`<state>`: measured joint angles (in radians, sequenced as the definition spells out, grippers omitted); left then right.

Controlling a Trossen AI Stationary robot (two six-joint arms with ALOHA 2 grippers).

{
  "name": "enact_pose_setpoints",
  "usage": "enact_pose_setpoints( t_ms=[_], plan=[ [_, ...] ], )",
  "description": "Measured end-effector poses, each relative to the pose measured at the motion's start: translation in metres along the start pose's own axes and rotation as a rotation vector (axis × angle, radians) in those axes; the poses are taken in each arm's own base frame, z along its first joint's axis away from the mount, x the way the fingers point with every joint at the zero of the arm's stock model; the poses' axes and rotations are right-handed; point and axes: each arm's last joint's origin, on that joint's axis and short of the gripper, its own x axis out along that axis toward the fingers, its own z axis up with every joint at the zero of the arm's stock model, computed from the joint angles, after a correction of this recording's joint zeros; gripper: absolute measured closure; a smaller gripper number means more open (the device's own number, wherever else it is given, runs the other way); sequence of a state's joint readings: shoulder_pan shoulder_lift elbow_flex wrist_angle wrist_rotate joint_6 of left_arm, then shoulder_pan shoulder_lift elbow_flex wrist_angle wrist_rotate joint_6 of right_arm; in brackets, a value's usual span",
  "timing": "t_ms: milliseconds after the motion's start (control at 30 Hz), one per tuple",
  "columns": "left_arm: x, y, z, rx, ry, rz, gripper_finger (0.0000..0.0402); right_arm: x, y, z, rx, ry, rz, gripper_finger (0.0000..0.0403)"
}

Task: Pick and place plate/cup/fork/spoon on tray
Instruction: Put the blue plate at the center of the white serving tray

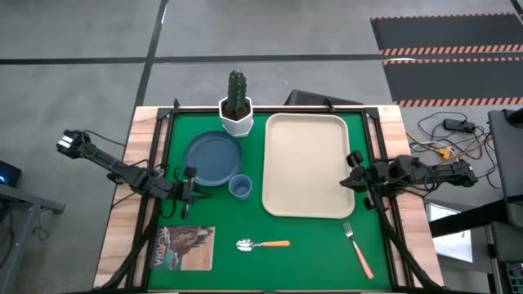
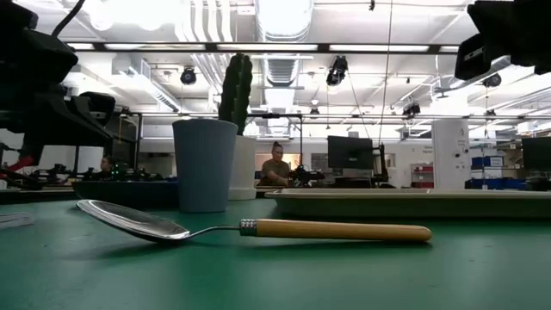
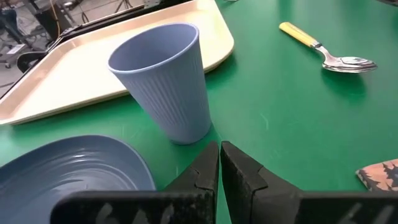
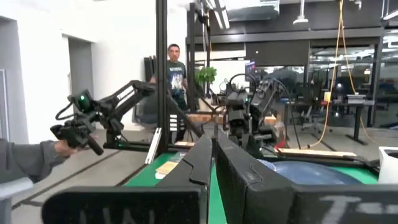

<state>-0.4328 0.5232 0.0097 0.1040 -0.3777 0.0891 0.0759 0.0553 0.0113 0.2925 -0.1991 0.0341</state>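
The slate-blue plate (image 1: 212, 158) and the light-blue cup (image 1: 239, 187) stand on the green mat, left of the cream tray (image 1: 306, 163). The spoon (image 1: 263, 244) and the fork (image 1: 357, 249) lie flat on the mat near the front edge. My left gripper (image 1: 194, 189) is shut and empty, just left of the cup and in front of the plate; in the left wrist view its tips (image 3: 219, 158) stand close to the cup's base (image 3: 186, 134), apart from it. My right gripper (image 1: 347, 173) is shut and empty at the tray's right rim.
A cactus in a white pot (image 1: 236, 110) stands at the far edge between plate and tray. A printed booklet (image 1: 184, 247) lies at the front left. A black frame borders the mat. A person (image 4: 176, 74) stands in the room beyond the table.
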Motion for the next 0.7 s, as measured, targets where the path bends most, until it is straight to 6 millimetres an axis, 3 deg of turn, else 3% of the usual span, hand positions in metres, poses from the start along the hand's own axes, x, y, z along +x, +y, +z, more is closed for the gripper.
enact_pose_setpoints(
  t_ms=[100,400,700],
  plan=[
    [0.000,0.000,0.002,-0.027,-0.022,0.002,0.0402,0.000,0.000,0.001,-0.001,-0.006,0.000,0.0392],
    [-0.010,0.008,0.043,-0.232,-0.445,0.029,0.0402,0.000,-0.003,0.007,0.063,-0.078,-0.094,0.0392],
    [-0.022,0.014,0.061,-0.318,-0.663,0.042,0.0402,-0.003,-0.003,0.022,-0.012,-0.229,-0.140,0.0392]
  ],
)
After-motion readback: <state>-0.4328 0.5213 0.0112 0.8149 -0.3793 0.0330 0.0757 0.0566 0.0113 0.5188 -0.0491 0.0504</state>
